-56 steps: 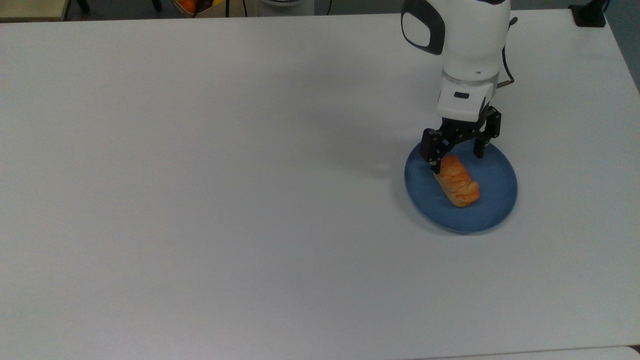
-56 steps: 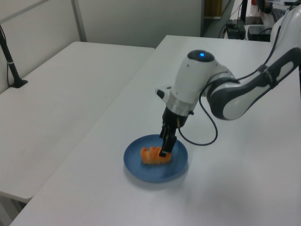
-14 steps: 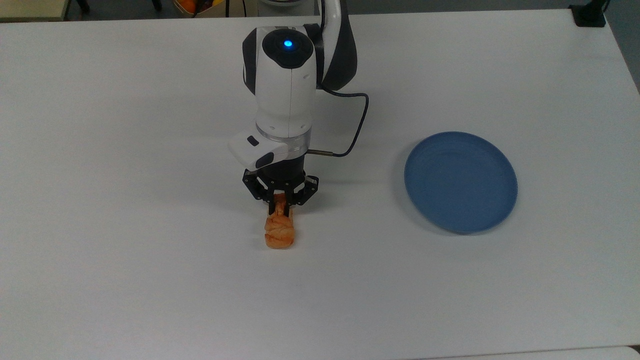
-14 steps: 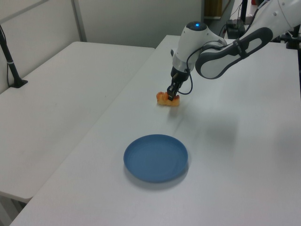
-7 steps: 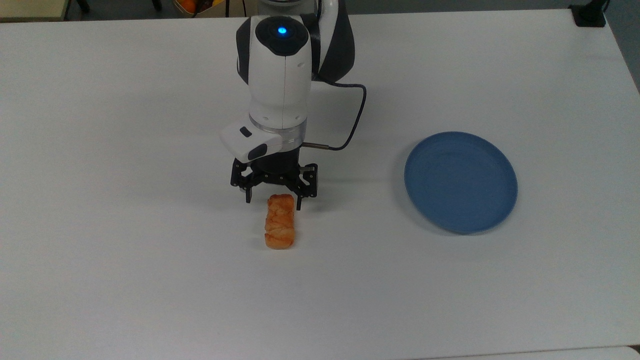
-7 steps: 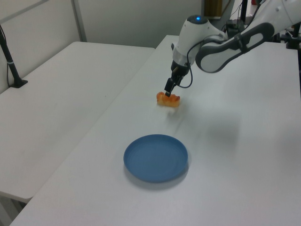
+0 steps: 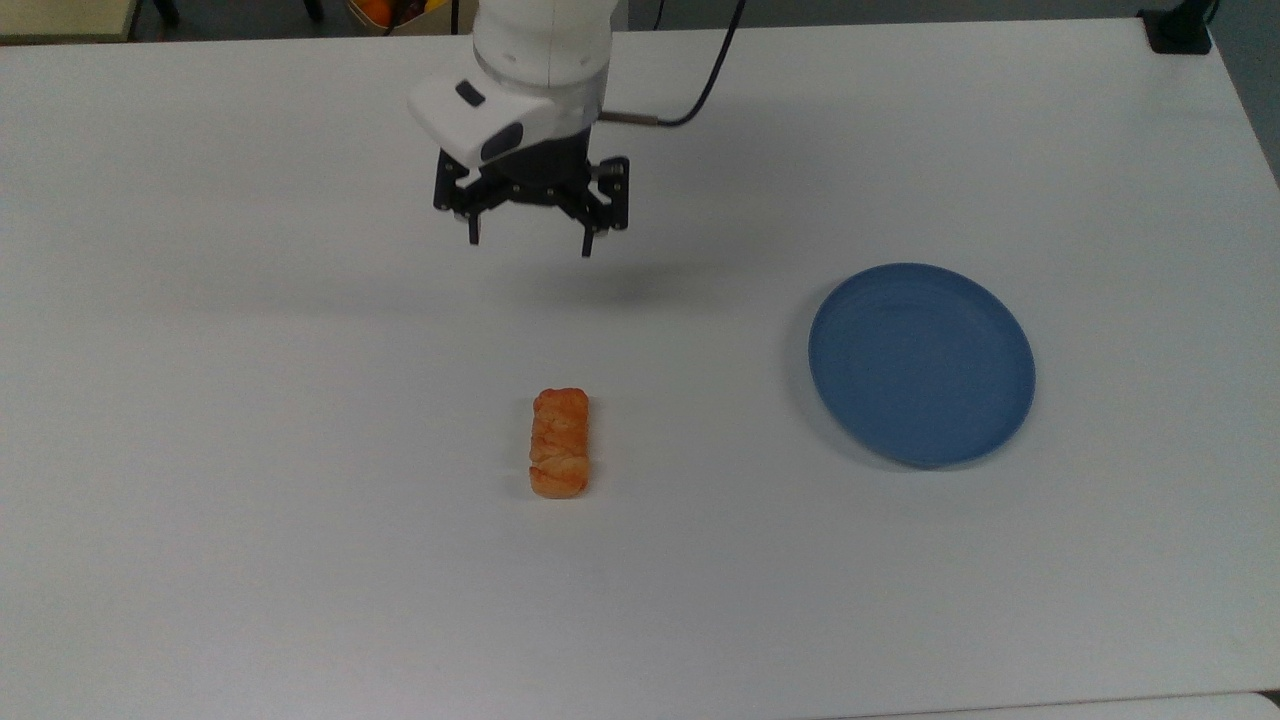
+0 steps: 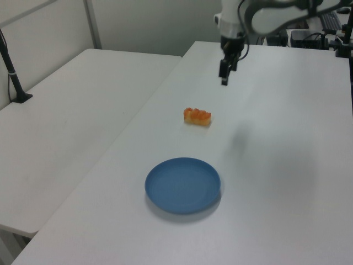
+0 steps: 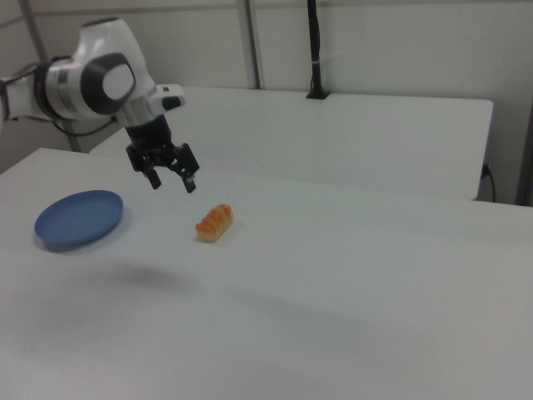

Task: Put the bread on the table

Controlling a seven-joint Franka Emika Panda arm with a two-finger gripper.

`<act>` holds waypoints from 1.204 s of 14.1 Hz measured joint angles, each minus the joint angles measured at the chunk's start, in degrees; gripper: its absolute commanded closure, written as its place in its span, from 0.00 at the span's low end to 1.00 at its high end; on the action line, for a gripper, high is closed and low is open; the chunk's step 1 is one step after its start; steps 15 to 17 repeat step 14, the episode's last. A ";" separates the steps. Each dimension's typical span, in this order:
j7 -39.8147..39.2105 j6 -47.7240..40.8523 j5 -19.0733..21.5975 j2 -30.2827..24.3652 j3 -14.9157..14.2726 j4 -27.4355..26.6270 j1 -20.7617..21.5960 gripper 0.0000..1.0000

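The bread point(image 7: 560, 443), a small golden-orange braided roll, lies flat on the white table point(image 7: 250, 520) near its middle. It also appears as the bread point(image 8: 197, 116) in the left view and the bread point(image 9: 214, 222) in the right view. My gripper point(image 7: 529, 243) hangs in the air well above and behind the bread in the top view, open, with nothing between its fingers. The same gripper point(image 8: 224, 75) and gripper point(image 9: 172, 183) stands clear of the roll in the side views.
An empty round blue plate point(image 7: 921, 364) rests on the table at the top view's right, also seen as the plate point(image 8: 182, 185) and the plate point(image 9: 79, 218). A second white table point(image 8: 66, 127) stands beside this one.
The gripper carried the bread from the plate to the table's middle, opened and let it go, then rose and pulled back. The bread now lies alone on the table.
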 measured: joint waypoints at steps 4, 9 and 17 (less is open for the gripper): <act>-7.86 -12.77 2.96 -7.59 -0.38 -0.17 -0.71 0.00; -10.68 -17.87 3.33 -16.45 -1.15 -3.85 -3.45 0.00; -10.86 -17.87 3.36 -18.55 -1.61 -5.92 -3.89 0.00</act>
